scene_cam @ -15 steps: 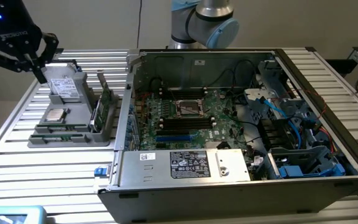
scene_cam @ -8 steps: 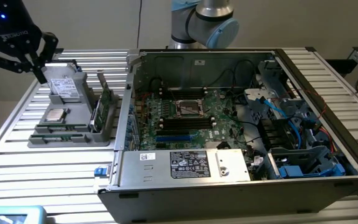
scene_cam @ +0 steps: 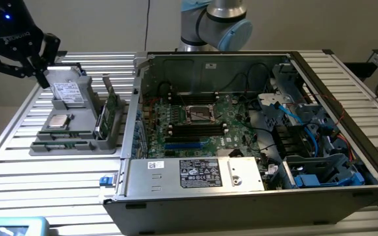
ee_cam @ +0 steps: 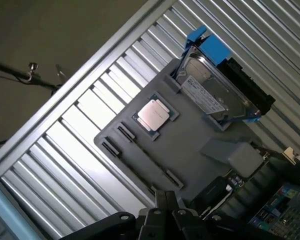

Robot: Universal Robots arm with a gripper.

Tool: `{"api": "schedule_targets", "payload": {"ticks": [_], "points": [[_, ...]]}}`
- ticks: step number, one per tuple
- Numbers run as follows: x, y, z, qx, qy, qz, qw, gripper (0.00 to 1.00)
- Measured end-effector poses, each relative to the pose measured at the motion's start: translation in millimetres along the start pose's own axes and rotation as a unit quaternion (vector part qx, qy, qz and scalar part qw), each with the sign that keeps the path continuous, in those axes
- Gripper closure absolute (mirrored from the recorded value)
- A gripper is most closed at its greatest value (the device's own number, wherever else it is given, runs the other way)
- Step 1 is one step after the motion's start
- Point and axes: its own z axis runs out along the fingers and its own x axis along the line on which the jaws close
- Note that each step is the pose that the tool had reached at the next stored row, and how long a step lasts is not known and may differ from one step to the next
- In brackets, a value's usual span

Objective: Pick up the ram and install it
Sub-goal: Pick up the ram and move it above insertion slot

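Exterior view, claw [scene_cam: 42, 74] pinched shut and empty (nothing between fingers), hanging over far corner of gray tray [scene_cam: 87, 129], hard drive [scene_cam: 67, 92] just below, expansion card upright on edge along tray side nearest open computer case [scene_cam: 196, 212], all on slatted table [scene_cam: 45, 183].

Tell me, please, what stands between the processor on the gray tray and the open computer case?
An expansion card stands there on edge, at the side of the tray nearest the case, beyond the processor; the exterior view shows this.
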Motion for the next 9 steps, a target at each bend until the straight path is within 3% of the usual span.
{"api": "schedule_targets", "payload": {"ticks": [5, 9], "points": [[0.0, 0.0, 0.4, -0.0009, 0.0017, -0.045, 0.9990, 0.89], [0.0, 0.0, 0.8, -0.0016, 0.0031, -0.082, 0.9966, 0.89]]}}
